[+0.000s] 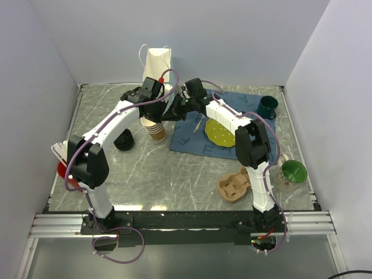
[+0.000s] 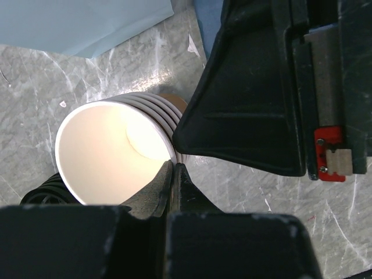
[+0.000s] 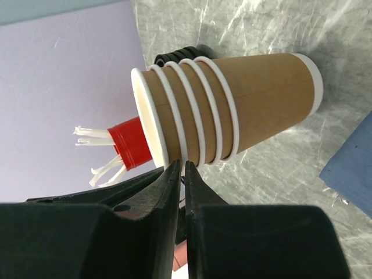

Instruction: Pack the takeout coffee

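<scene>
No lidded takeout coffee shows in any view. A stack of brown paper cups [image 1: 155, 131] with white rims stands left of centre. In the left wrist view I look down into the top cup [image 2: 104, 151]. My left gripper [image 2: 173, 165] is shut on that cup's rim, one finger inside and one outside. In the right wrist view the stack [image 3: 256, 99] shows several rims. My right gripper [image 3: 182, 165] is pinched on a rim just under the top one. Both grippers meet over the stack in the top view, the left [image 1: 153, 111] and the right [image 1: 170, 115].
A pile of black lids [image 1: 124, 141] lies left of the stack. A white paper bag [image 1: 157, 63] stands behind. On the blue cloth [image 1: 192, 136] sit a yellow plate [image 1: 221, 132] and a green mug [image 1: 267, 106]. A cardboard cup carrier [image 1: 234, 186], a mug with a green inside [image 1: 293, 171] and a red cutlery holder [image 3: 129, 142] stand nearer.
</scene>
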Motion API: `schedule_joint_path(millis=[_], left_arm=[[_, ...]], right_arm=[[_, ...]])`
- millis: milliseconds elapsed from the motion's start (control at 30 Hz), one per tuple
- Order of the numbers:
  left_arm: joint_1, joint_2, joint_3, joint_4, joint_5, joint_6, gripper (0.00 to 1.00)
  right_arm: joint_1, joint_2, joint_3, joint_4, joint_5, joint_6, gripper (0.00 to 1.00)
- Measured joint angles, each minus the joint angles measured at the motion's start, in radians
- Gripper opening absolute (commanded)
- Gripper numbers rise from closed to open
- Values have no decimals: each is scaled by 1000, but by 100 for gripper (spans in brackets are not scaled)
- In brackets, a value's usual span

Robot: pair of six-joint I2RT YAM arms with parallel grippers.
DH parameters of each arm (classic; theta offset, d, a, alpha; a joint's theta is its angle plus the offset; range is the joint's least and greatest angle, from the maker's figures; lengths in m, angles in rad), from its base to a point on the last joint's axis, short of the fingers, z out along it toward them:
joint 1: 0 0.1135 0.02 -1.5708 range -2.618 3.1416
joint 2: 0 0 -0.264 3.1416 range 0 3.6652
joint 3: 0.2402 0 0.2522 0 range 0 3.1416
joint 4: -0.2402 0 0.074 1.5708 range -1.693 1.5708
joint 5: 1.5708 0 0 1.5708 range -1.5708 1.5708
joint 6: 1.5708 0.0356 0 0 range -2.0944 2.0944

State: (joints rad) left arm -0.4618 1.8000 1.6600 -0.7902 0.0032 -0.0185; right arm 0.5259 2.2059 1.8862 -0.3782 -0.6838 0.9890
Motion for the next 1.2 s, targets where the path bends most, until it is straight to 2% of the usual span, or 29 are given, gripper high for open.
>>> schedule_joint_path(millis=[1200], left_arm=[[5,30,42,1,-18,-2,1]], right_arm=[[29,52,111,-146,90,-124,15]])
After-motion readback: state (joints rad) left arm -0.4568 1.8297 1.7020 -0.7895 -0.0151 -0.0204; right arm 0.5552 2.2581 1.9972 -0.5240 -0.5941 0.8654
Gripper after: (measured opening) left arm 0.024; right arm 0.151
